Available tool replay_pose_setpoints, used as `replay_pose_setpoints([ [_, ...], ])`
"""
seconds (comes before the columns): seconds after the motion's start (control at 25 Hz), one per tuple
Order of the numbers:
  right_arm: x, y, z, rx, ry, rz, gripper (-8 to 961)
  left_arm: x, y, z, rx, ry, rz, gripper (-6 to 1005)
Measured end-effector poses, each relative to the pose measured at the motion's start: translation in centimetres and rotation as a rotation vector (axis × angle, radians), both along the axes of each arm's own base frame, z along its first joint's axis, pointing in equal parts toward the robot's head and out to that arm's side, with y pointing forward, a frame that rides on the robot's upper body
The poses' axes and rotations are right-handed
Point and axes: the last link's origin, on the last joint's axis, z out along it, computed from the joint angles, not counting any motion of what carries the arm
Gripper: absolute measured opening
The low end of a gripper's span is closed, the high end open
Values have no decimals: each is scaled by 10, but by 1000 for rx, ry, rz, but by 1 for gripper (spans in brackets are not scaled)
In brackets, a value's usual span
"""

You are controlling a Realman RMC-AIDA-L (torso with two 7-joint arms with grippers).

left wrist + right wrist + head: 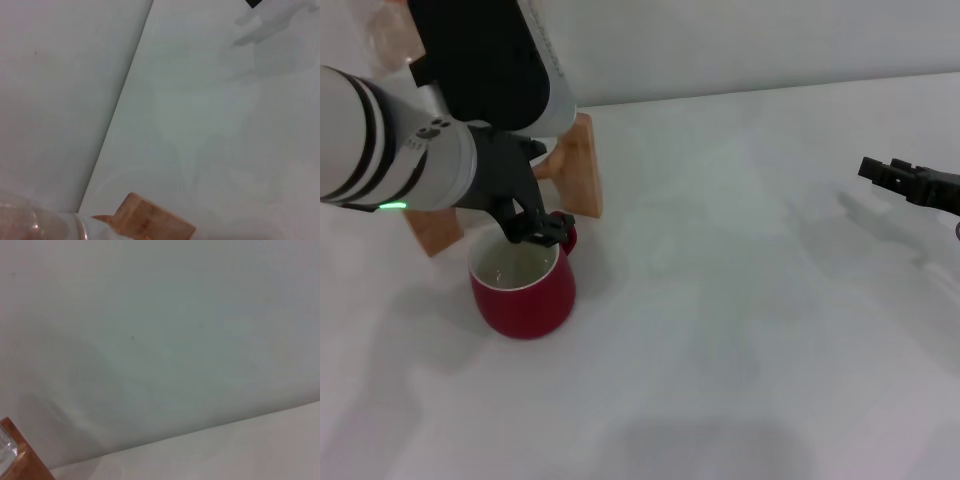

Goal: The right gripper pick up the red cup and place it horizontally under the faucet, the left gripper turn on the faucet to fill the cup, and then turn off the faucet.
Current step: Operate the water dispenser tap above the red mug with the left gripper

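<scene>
The red cup (pixel 525 290) stands upright on the white table in the head view, its cream inside facing up, just in front of the wooden stand (pixel 585 170). My left gripper (pixel 535 228) hangs over the cup's far rim, close to the small handle (pixel 567 232). The thick left arm and its black housing cover the stand's middle, so the faucet is hidden. My right gripper (pixel 895 178) hovers far off at the right edge with nothing in it. Neither wrist view shows the cup.
The stand's left leg (pixel 435 230) shows below the left arm. A wooden corner (pixel 150 222) and part of a glass jar (pixel 30 222) appear in the left wrist view. The right wrist view catches another wooden edge (pixel 20 462). White table (pixel 740 330) spreads between the arms.
</scene>
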Motion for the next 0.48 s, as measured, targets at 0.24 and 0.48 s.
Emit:
replay_pose_setpoints([
  [0.24, 0, 0, 0, -1, 0, 1, 592, -1, 2, 1, 16, 7, -1, 800],
  [0.48, -1, 0, 0, -2, 2, 4, 592, -2, 3, 2, 34, 13, 5, 800],
])
